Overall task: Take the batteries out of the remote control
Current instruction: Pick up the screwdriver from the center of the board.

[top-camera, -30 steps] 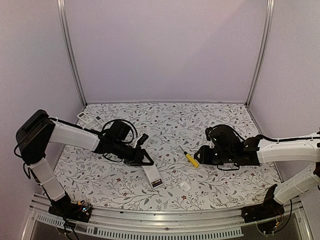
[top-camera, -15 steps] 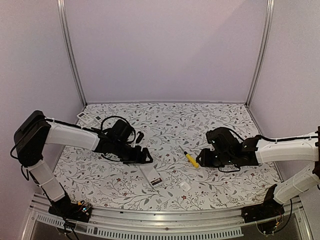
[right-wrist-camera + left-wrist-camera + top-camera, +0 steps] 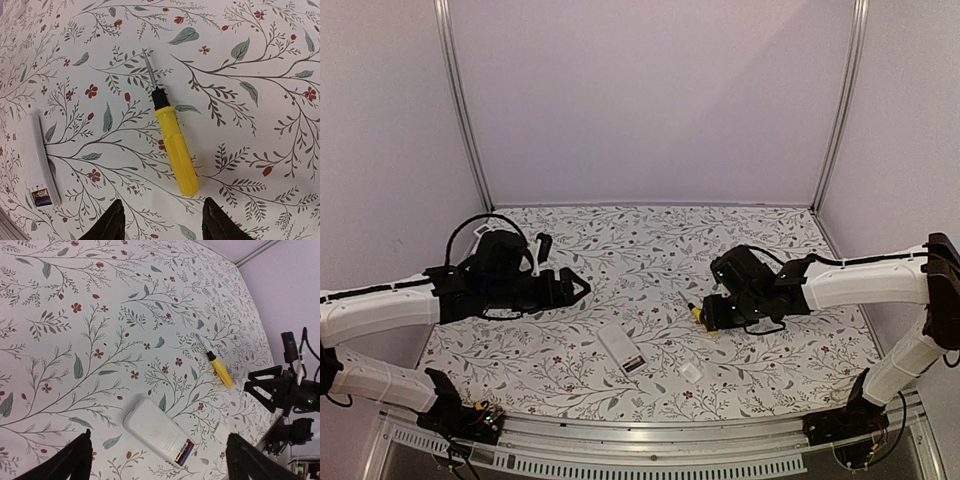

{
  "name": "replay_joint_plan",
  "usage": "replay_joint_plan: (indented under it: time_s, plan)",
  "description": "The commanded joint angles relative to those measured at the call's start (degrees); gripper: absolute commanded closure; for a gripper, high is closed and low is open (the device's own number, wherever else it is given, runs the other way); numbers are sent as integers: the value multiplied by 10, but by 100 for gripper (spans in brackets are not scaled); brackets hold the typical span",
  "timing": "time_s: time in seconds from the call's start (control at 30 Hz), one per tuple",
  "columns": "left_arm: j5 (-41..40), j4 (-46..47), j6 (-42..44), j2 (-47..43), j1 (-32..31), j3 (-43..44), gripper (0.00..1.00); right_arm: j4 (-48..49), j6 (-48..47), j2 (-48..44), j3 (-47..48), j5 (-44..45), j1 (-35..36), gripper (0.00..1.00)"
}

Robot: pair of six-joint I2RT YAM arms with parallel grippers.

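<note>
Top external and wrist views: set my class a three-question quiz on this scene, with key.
1. True or false: the yellow-handled screwdriver lies on the flowered table, gripped by nothing.
2. The coloured cylindrical batteries sit: A inside the white plastic remote control; B beside the screwdriver; C in a tool.
3. Fill in: the left tool and right tool both stand ___.
Key: 1 true; 2 A; 3 open.

- Plain pale lilac walls (image 3: 650,100) enclose three sides.
- Silver metal posts (image 3: 463,110) mark the back corners.
- The floral-print table (image 3: 650,235) is evenly lit.
- An aluminium rail (image 3: 640,432) runs along its near edge.
</note>
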Motion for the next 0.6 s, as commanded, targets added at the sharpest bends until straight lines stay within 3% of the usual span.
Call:
replay_joint_plan:
  time_s: [0.0,0.27,0.57]
  plan:
    - [33,-25,-45,-42,4,-29,8,-33,-61,63,46,4,-3,49]
    - [57,-12,-87,-80,3,-62,8,-50,-109,141,88,14,-19,52]
    - [72,-3,-82,-69,3,-57,8,-56,-122,175,106,10,-19,63]
